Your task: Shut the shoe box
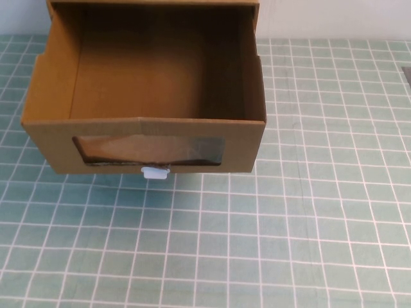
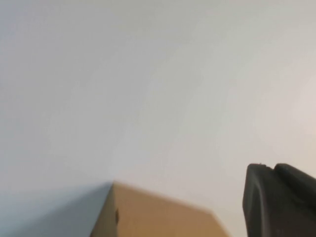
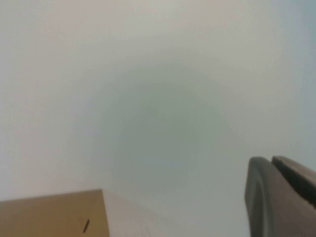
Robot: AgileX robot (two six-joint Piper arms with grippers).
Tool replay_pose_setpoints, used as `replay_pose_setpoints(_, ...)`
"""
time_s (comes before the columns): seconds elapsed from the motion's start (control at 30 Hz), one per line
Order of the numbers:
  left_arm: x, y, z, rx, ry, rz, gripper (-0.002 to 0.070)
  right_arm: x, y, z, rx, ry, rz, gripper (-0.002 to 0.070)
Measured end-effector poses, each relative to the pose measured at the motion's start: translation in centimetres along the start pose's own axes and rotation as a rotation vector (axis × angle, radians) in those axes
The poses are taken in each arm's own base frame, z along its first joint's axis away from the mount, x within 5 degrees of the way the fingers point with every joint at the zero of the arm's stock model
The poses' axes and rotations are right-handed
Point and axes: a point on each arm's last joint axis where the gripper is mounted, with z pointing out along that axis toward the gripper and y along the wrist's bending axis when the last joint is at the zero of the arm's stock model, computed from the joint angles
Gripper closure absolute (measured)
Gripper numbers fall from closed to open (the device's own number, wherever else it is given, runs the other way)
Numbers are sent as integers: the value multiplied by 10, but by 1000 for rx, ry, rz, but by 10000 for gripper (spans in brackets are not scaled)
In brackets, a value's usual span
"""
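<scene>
Green table mat with a white grid [image 1: 308, 224] covers the work surface; pale wall [image 1: 334, 16] behind it.

Brown cardboard drawer-style shoe box [image 1: 144, 96] sits at the far left-centre of the mat, against the wall. The drawer is pulled out toward the robot, its open top showing a bare brown interior. Its rear end sits inside a cardboard outer sleeve [image 1: 253, 9], of which only the top edge shows at the frame's upper border. Front panel faces the camera, with a clear rectangular window [image 1: 149, 150] across it; brown cardboard shows behind the film. Small white pull tab [image 1: 155, 172] projects just below the window, at the panel's lower edge. No print or label legible on any face.

Left gripper [image 2: 279, 200]: dark finger tip only at the frame corner, raised, wall behind, box corner below. Cannot tell finger spacing.

Right gripper [image 3: 281, 195]: same, grey finger tip, box corner in view. Cannot tell.

Neither gripper appears in the high view.
</scene>
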Motion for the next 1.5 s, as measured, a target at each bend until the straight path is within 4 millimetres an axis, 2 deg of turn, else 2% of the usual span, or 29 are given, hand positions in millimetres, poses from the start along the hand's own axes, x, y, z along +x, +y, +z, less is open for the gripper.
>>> replay_pose_setpoints(0.23, 32, 15, 47, -67, 171, 9, 680, 24, -5, 58, -12, 135, 64, 689)
replay_pose_setpoints(0.33, 42, 17, 57, -67, 230, 93, 680, 33, -3, 78, -50, 175, 149, 689)
replay_pose_setpoints(0.43, 53, 10, 67, -12, 268, 210, 680, 51, 1, 98, -113, 296, 253, 689)
replay_pose_setpoints(0.57, 69, 3, 87, 44, 328, 273, 680, 79, 6, 123, -232, 468, 141, 689)
replay_pose_setpoints(0.73, 78, 0, 118, 29, 455, 327, 680, 100, 24, 145, -458, 483, -75, 689)
replay_pose_setpoints(0.93, 79, -12, 159, 123, 591, 458, 680, 117, 70, 146, -706, 494, -192, 689)
replay_pose_setpoints(1.1, 83, -18, 192, 254, 702, 445, 680, 138, 114, 138, -886, 552, -310, 689)
replay_pose_setpoints(1.2, 93, -10, 213, 325, 783, 373, 680, 145, 139, 125, -956, 579, -384, 689)
replay_pose_setpoints(1.37, 121, 18, 249, 383, 892, 197, 680, 154, 178, 94, -1003, 571, -603, 689)
replay_pose_setpoints(1.5, 147, 30, 266, 405, 965, 129, 680, 173, 210, 70, -982, 536, -760, 689)
